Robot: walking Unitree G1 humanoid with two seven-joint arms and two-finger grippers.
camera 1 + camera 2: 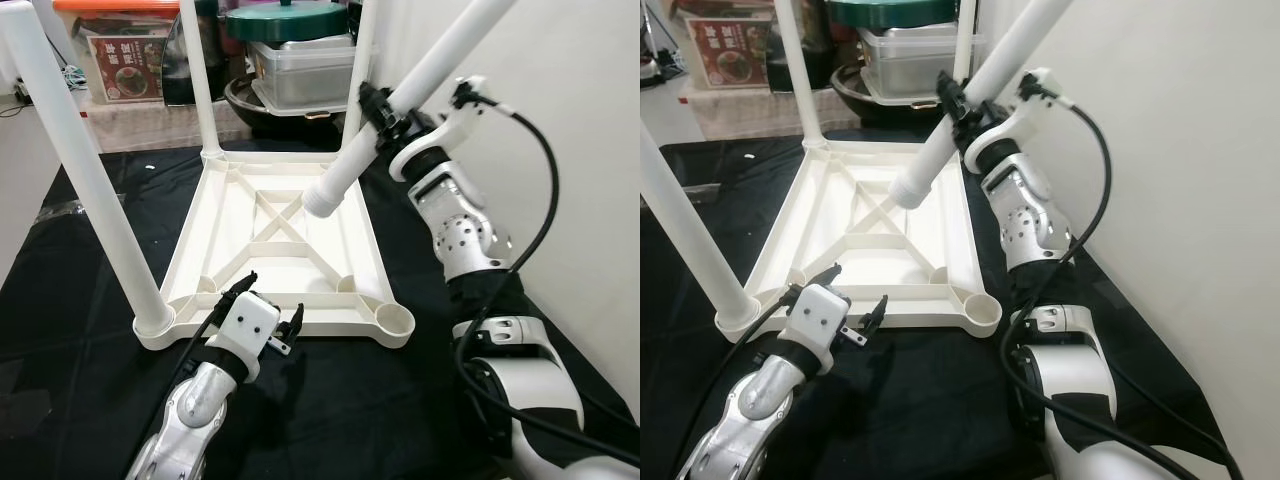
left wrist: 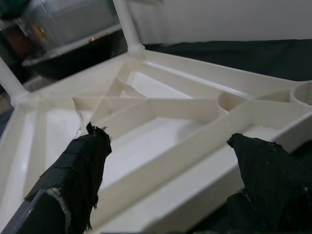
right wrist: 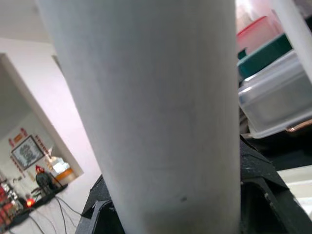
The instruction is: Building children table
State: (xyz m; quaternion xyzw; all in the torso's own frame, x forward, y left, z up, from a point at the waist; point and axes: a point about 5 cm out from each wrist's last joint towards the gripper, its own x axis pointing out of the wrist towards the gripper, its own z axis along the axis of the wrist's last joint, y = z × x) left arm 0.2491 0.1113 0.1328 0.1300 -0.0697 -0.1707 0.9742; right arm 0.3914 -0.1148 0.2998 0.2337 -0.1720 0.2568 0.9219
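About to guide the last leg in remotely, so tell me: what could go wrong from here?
1. The right gripper holds the loose leg tilted, its end hanging over the tabletop's ribs, away from the empty socket. It may jam if lowered without straightening.
2. The left gripper is open at the tabletop's near edge, not clamping it, so pushing the leg in might slide the tabletop on the black cloth.

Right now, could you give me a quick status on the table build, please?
Right gripper shut on fourth leg, tilted over upturned tabletop. Left gripper open at near edge. Near-right socket empty; nothing blocking.
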